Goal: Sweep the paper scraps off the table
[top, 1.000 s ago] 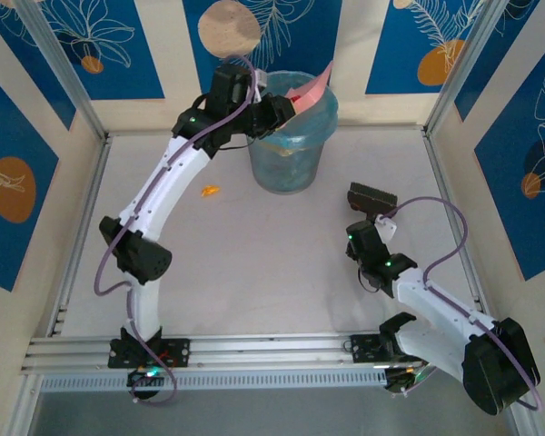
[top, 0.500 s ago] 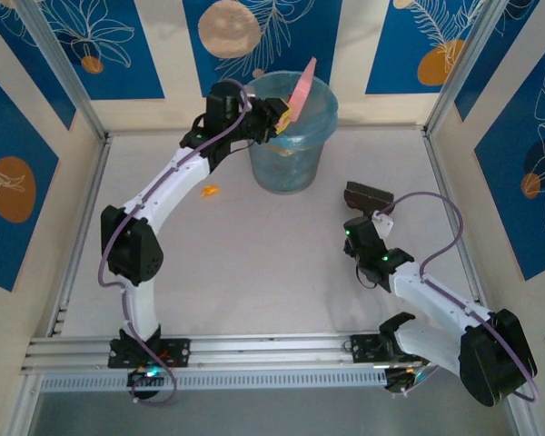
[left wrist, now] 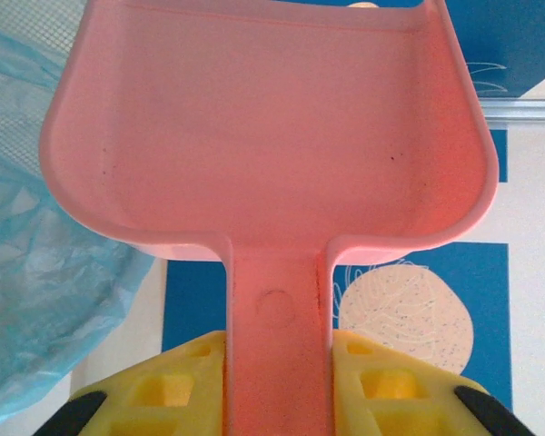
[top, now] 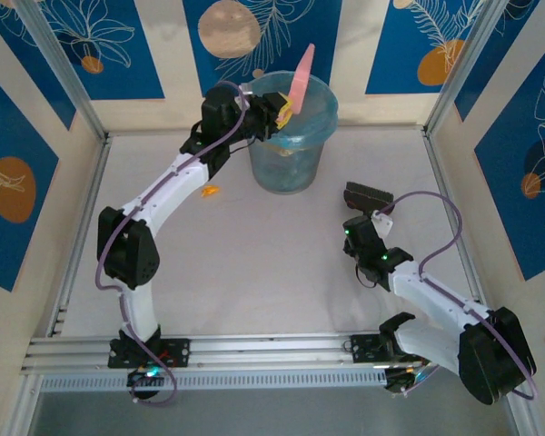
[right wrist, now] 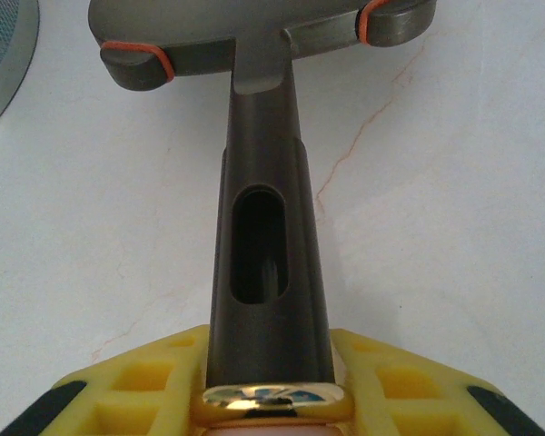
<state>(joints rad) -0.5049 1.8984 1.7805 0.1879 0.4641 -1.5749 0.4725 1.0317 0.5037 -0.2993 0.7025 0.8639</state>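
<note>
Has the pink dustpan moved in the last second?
Yes. The dustpan tipped up: it lay low across the bin, now it stands nearly upright above its rim.

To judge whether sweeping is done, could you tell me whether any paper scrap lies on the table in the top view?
Yes, one orange scrap lies on the table beside the left arm, near the bin.
</note>
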